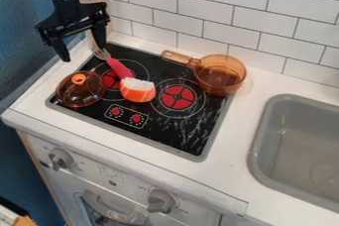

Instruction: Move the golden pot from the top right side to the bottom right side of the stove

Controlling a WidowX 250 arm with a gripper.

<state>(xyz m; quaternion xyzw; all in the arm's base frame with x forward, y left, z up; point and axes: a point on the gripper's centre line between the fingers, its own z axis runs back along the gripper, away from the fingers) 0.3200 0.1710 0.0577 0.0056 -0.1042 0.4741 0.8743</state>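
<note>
My gripper (83, 51) hangs at the upper left, above the back left corner of the stove, open with nothing between its fingers. The golden pot (220, 75), a see-through amber pan, stands at the stove's back right corner, partly over the counter. Its handle points left toward the tiled wall side. The black stove top (165, 131) has red burner marks. The gripper is well to the left of the pot.
An amber lid (80, 89) with an orange knob lies at the stove's left. A fork with a pink handle (120, 68) and an orange-and-white sushi toy (138, 90) lie near the middle. A grey sink (298, 145) is at the right; a tiled wall (225, 12) stands behind.
</note>
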